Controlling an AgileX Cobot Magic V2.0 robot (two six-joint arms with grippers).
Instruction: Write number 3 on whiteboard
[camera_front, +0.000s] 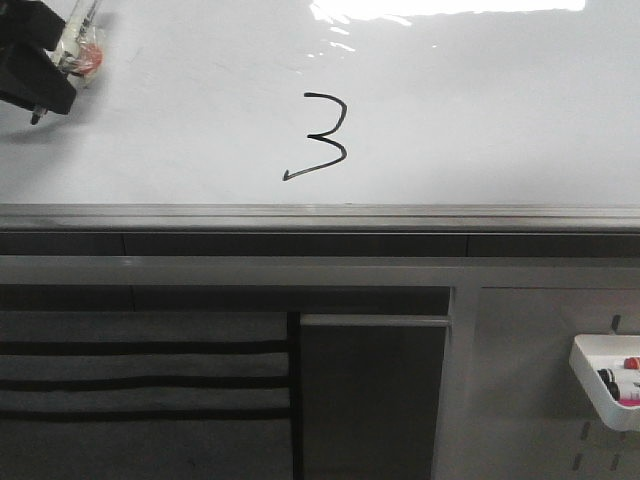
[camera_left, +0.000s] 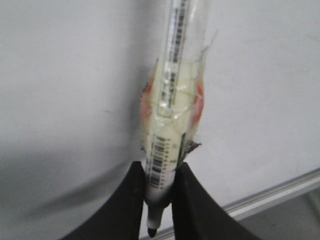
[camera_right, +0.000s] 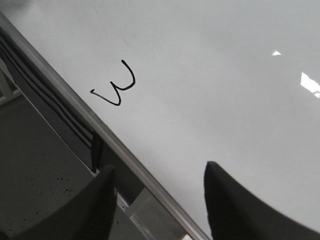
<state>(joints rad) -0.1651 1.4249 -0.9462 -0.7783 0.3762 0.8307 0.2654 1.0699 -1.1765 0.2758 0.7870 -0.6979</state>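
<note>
Front view: the number 3 (camera_front: 320, 138) stands near the middle of the whiteboard (camera_front: 480, 110), low on its surface and just above the grey frame edge (camera_front: 320, 213). The digit is a thin black marker line, with a flat hook at the top, a rounded lower bowl and a long tail that runs down to the left and ends in a small tick. Glare brightens the board's upper margin. The left gripper (camera_front: 40, 75) sits at the upper left corner, well apart from the digit. Left wrist view: the left gripper (camera_left: 159, 195) is clamped on a marker (camera_left: 170, 115) wrapped in clear tape, tip away from the camera. Right wrist view: the right gripper (camera_right: 157, 200) has its fingers spread and empty, over the frame edge, with the digit (camera_right: 116, 86) beyond them.
</note>
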